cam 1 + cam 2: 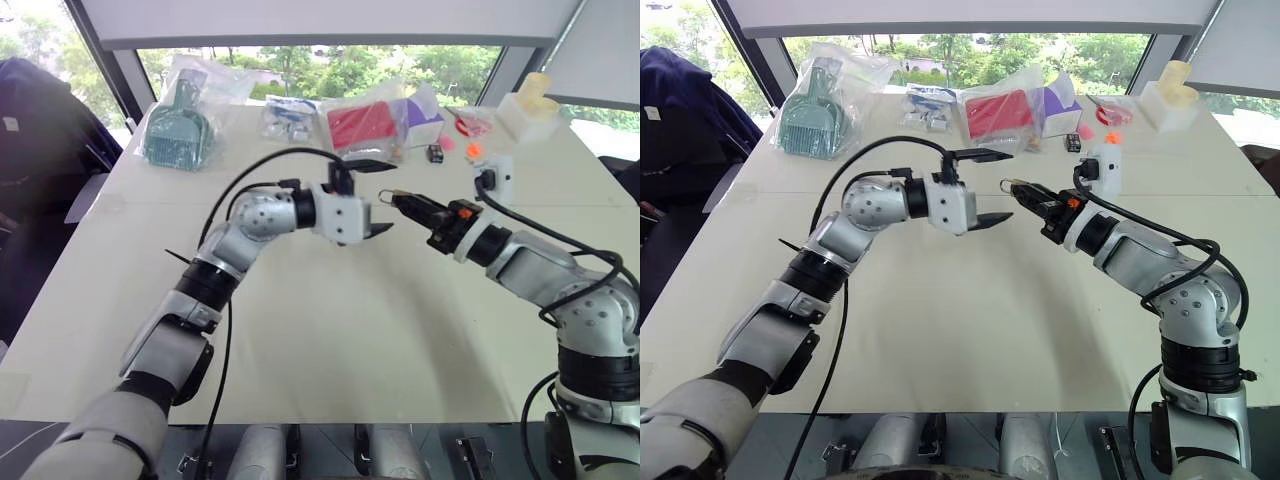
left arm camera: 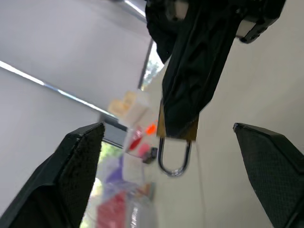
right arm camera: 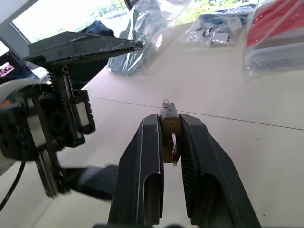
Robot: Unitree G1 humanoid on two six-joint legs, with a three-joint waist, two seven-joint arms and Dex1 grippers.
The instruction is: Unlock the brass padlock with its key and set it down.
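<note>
The right claw (image 3: 168, 142) pinches the brass padlock (image 3: 168, 130) above the surface (image 1: 330, 330), shackle pointing toward the left claw (image 1: 372, 196), which hangs spread just beside it, facing it

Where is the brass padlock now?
The brass padlock is clamped in the right tool, held above the middle of the table, just right of the open left tool.
</note>
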